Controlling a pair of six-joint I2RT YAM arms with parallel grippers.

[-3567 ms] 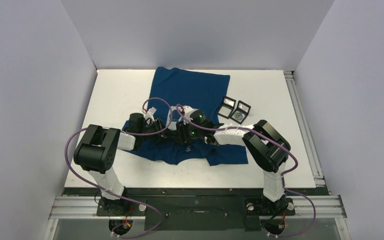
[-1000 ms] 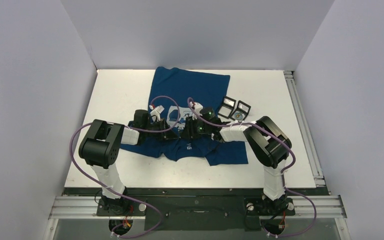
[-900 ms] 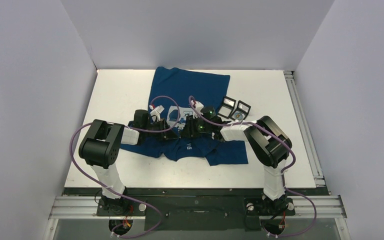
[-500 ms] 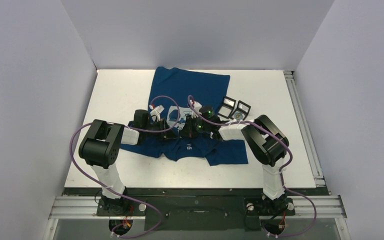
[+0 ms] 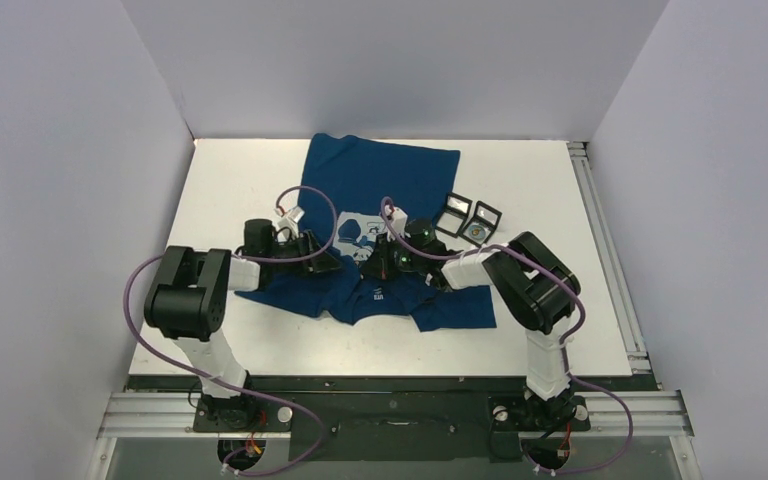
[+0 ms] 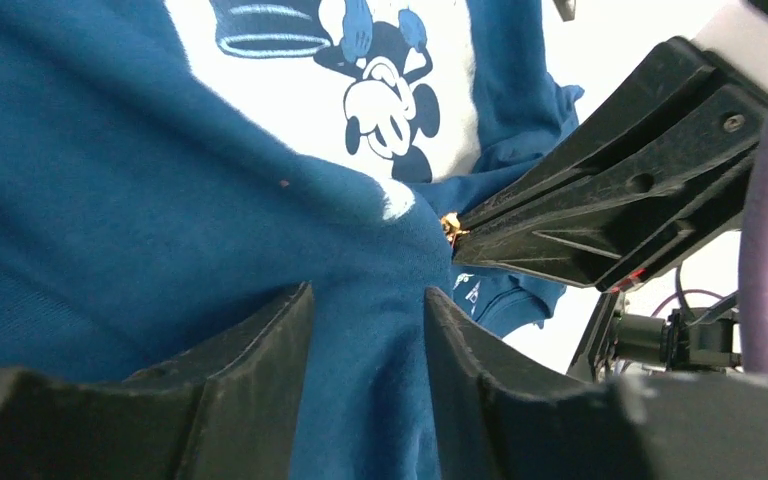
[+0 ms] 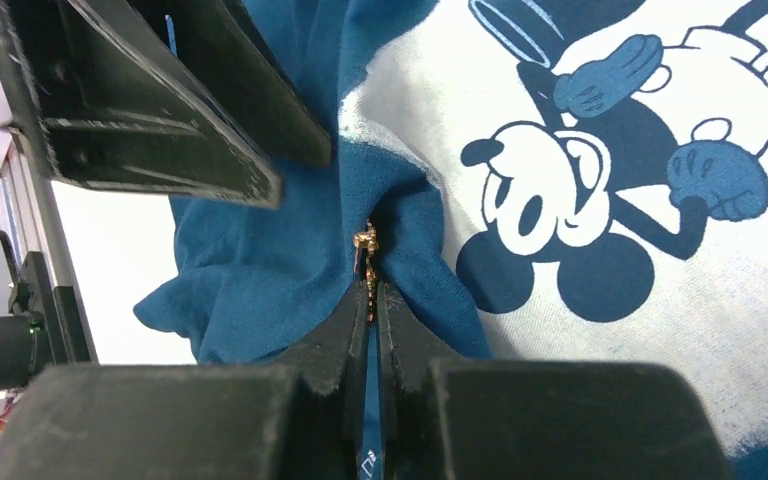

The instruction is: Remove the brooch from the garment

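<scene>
The soft dark blue T-shirt (image 5: 400, 170) lies flat and rumpled on the white table (image 5: 240, 180), with its pale square cartoon-mouse print showing. The tiny gold-coloured brooch (image 7: 365, 240) sits on a bunched ridge of fabric right at the edge of that print. The right gripper (image 7: 371, 300) has its jaws pressed together on the brooch's lower end. The left gripper (image 6: 365, 310) has its jaws spread over the cloth. Right of the shirt sit two small black square cases (image 5: 482, 222), contents too small to tell. Compared to half a second ago, the left arm has pulled back left, uncovering more of the print.
</scene>
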